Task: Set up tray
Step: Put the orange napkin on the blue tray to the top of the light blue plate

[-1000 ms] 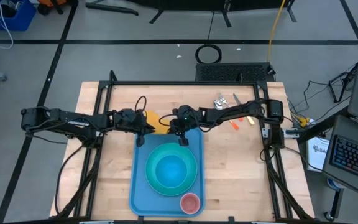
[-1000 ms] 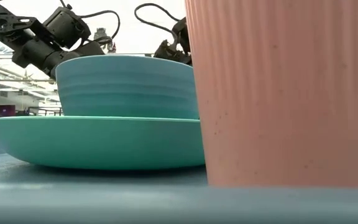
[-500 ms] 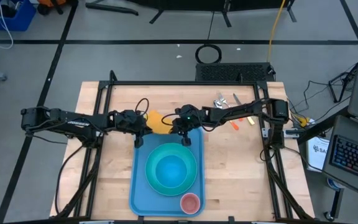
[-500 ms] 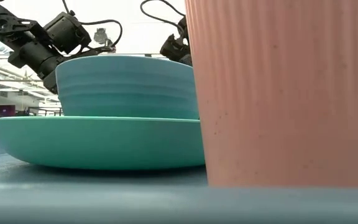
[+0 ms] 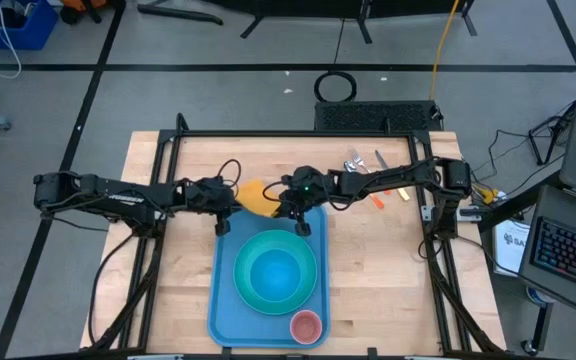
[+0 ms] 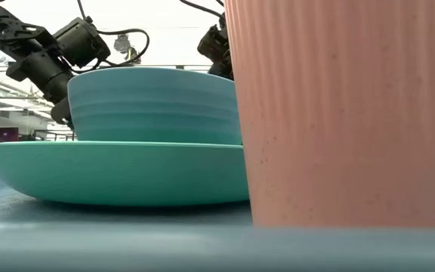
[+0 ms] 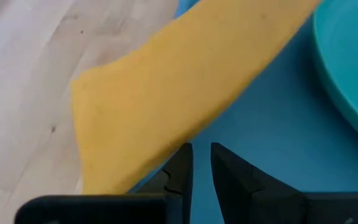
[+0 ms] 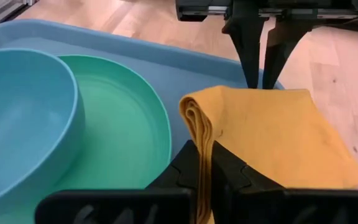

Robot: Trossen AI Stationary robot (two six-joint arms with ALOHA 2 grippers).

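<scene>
You have the large light-blue rectangular plastic tray [image 5: 226, 262] lying lengthwise on the wooden table [image 5: 368, 270], in the middle of it, between the two arms. Inside the tray sits a round turquoise plate [image 5: 310, 262] with a lighter blue bowl [image 5: 274, 272] resting on it. A pink ribbed plastic cup [image 5: 306, 326] stands upright on the tray's near right corner, just beside the plate; in the low view it fills the right half of the picture, with plate and bowl stacked to its left.

Your right gripper [image 8: 202, 180] is at the tray's far edge, its fingers pressed together on a folded edge of the orange-yellow cloth napkin [image 8: 272, 134]. The fold rises between the fingers, and the rest of the napkin drapes away from them, over the tray's far rim and onto the table.

Your left gripper [image 7: 201, 163] is at the tray's far left corner, directly opposite the right one. Its fingers stand a narrow gap apart, right beside the napkin's edge. You cannot tell from these views whether they touch the cloth.

Some metal cutlery [image 5: 363, 162] and small orange items [image 5: 378, 199] lie on the table beyond the right arm, well apart from the tray.
</scene>
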